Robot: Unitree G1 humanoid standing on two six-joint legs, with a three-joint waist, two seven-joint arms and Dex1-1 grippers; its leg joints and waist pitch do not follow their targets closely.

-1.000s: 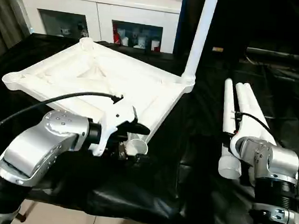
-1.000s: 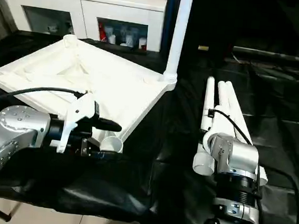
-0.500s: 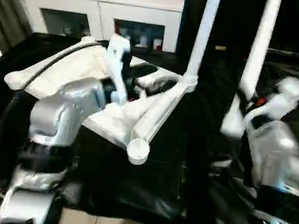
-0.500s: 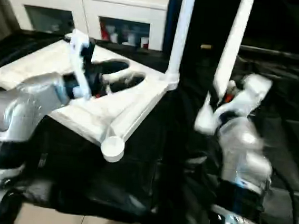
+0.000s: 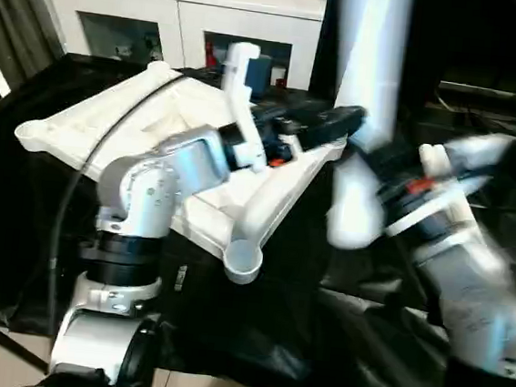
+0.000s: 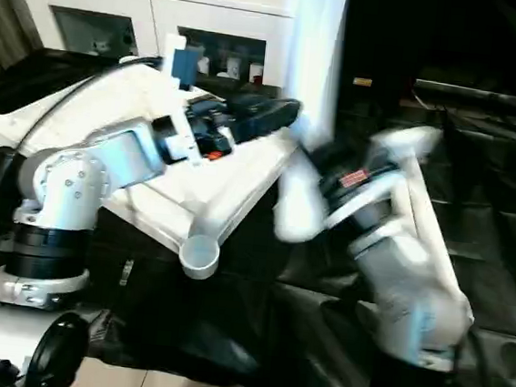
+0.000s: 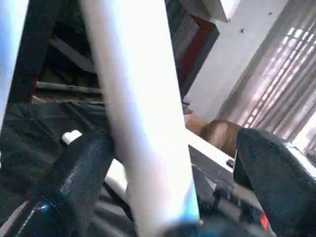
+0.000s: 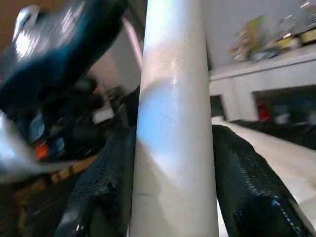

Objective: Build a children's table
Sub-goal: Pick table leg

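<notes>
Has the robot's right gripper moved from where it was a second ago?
Yes. The right gripper, earlier low by the legs lying on the black cloth, has risen with a leg and swung toward the tabletop's corner.

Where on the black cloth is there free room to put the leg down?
Bare black cloth lies in front of the table top's near corner socket, between the two arms. It is crowded further back, where the left gripper, the right gripper and the raised leg meet.
</notes>
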